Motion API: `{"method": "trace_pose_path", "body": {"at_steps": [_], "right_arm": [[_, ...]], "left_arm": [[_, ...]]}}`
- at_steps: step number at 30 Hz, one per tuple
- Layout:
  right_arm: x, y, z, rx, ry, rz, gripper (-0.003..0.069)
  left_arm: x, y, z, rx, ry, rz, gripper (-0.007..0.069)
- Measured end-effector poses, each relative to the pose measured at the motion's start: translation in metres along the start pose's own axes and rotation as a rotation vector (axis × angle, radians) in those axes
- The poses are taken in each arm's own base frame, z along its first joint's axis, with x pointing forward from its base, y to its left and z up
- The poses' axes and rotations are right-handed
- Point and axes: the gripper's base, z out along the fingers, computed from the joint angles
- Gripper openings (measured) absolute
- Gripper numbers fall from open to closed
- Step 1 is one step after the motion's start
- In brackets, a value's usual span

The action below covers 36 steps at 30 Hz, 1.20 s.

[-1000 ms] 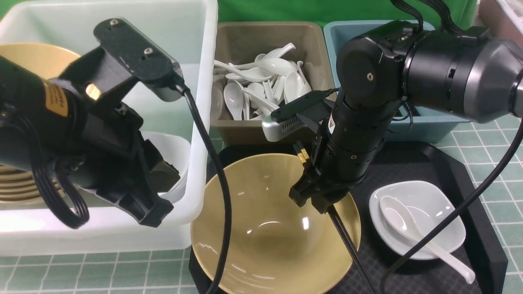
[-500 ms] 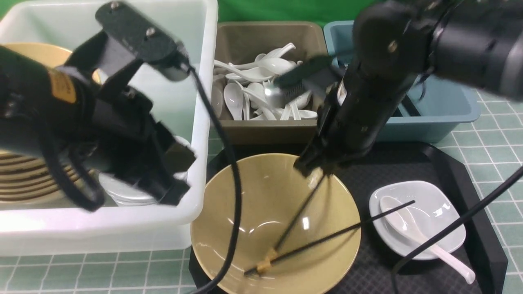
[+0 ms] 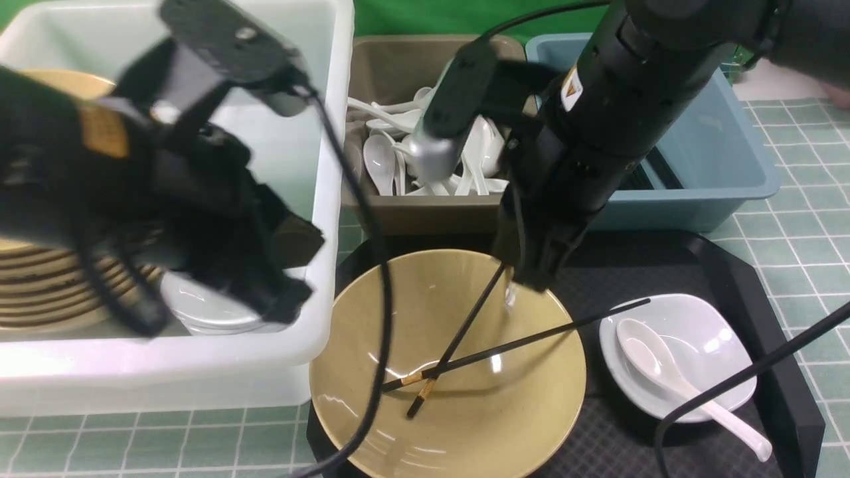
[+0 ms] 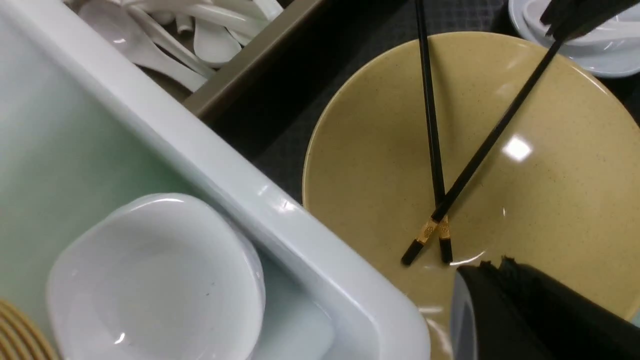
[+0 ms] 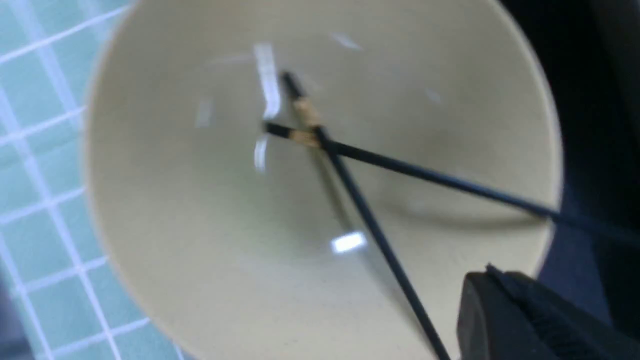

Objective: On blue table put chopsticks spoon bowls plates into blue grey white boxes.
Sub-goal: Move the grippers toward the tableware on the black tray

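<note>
Two black chopsticks [image 3: 465,332] with gold bands lie crossed inside the big yellow bowl [image 3: 425,438]. One leans on the far rim. The other reaches over the right rim onto the white plate [image 3: 710,332], where a white spoon [image 3: 647,348] lies. My right gripper [image 3: 528,279] hangs shut just above the far rim. In the right wrist view a chopstick [image 5: 370,220] passes beside the right gripper [image 5: 487,274], with nothing between the jaws. My left gripper [image 3: 292,299] is shut and empty at the white box's [image 3: 329,166] right wall. Its tip [image 4: 492,265] hovers over that wall.
The white box holds stacked yellow bowls [image 3: 40,292] and small white dishes [image 3: 212,312]. Behind the bowl stand the grey box [image 3: 431,216] with several white spoons and the blue box [image 3: 730,153]. The bowl and plate sit on a black tray [image 3: 730,265].
My right gripper rose from the bowl's right side toward the far rim and shut. The chopsticks swung into the bowl and now lie crossed there. The left arm shifted slightly.
</note>
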Motion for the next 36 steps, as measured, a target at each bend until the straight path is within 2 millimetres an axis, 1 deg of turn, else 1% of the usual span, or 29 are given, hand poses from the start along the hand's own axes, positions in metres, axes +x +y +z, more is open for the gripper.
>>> {"method": "trace_pose_path", "body": {"at_steps": [1, 2, 3, 4, 6, 7, 8, 9, 10, 11, 12, 14, 17, 20, 23, 27, 31, 34, 36], "right_arm": [[-0.001, 0.003, 0.002, -0.01, 0.001, -0.054, 0.0051], [-0.003, 0.009, 0.006, -0.032, 0.002, -0.155, 0.0073], [-0.002, 0.01, 0.006, -0.033, 0.003, -0.169, 0.0077], [-0.003, 0.015, 0.011, -0.051, 0.01, -0.271, 0.0106], [-0.002, 0.019, 0.019, -0.079, 0.025, -0.404, 0.0185], [-0.002, 0.02, 0.024, -0.09, 0.032, -0.441, 0.0218], [-0.002, 0.02, 0.03, -0.102, 0.041, -0.475, 0.0258], [-0.003, 0.019, 0.031, -0.103, 0.041, -0.487, 0.0275], [-0.003, 0.018, 0.037, -0.107, 0.044, -0.508, 0.0316], [-0.005, 0.015, 0.048, -0.11, 0.047, -0.533, 0.0371], [-0.005, 0.014, 0.056, -0.112, 0.049, -0.55, 0.0412], [-0.006, 0.011, 0.068, -0.124, 0.057, -0.583, 0.0458], [-0.006, 0.009, 0.088, -0.148, 0.073, -0.631, 0.0503], [-0.01, 0.01, 0.105, -0.149, 0.073, -0.659, 0.0517], [-0.01, 0.01, 0.117, -0.156, 0.083, -0.674, 0.0519], [-0.006, 0.005, 0.13, -0.152, 0.138, -0.714, 0.0519], [-0.003, 0.001, 0.138, -0.132, 0.18, -0.74, 0.0519], [-0.004, -0.002, 0.141, -0.099, 0.182, -0.726, 0.0491], [-0.004, -0.003, 0.141, -0.084, 0.183, -0.711, 0.0437]], "left_arm": [[0.003, -0.001, -0.004, -0.004, -0.001, 0.004, -0.0011], [0.01, -0.002, -0.009, -0.014, -0.003, 0.012, -0.0011], [0.01, -0.002, -0.011, -0.016, -0.007, 0.013, -0.0011], [0.017, -0.004, -0.012, -0.019, 0.001, 0.016, -0.0011], [0.029, -0.007, -0.015, -0.02, 0.008, 0.018, -0.0011], [0.034, -0.009, -0.015, -0.019, 0.013, 0.018, -0.0011], [0.039, -0.01, -0.014, -0.017, 0.021, 0.017, -0.0011], [0.04, -0.01, -0.014, -0.015, 0.023, 0.016, -0.0011], [0.044, -0.011, -0.015, -0.015, 0.025, 0.016, -0.0011], [0.052, -0.013, -0.014, -0.012, 0.035, 0.015, -0.0011], [0.055, -0.014, -0.014, -0.011, 0.037, 0.015, -0.0011], [0.06, -0.015, -0.014, -0.009, 0.039, 0.013, -0.0011], [0.065, -0.017, -0.015, -0.004, 0.038, 0.01, -0.0011], [0.067, -0.018, -0.017, -0.005, 0.034, 0.01, -0.0011], [0.068, -0.018, -0.017, -0.004, 0.036, 0.01, -0.0011], [0.068, -0.018, -0.017, -0.002, 0.036, 0.01, -0.0011], [0.068, -0.018, -0.017, -0.002, 0.036, 0.009, -0.0011], [0.068, -0.018, -0.017, -0.002, 0.036, 0.009, -0.0011], [0.068, -0.018, -0.017, -0.002, 0.036, 0.009, -0.0011]]}}
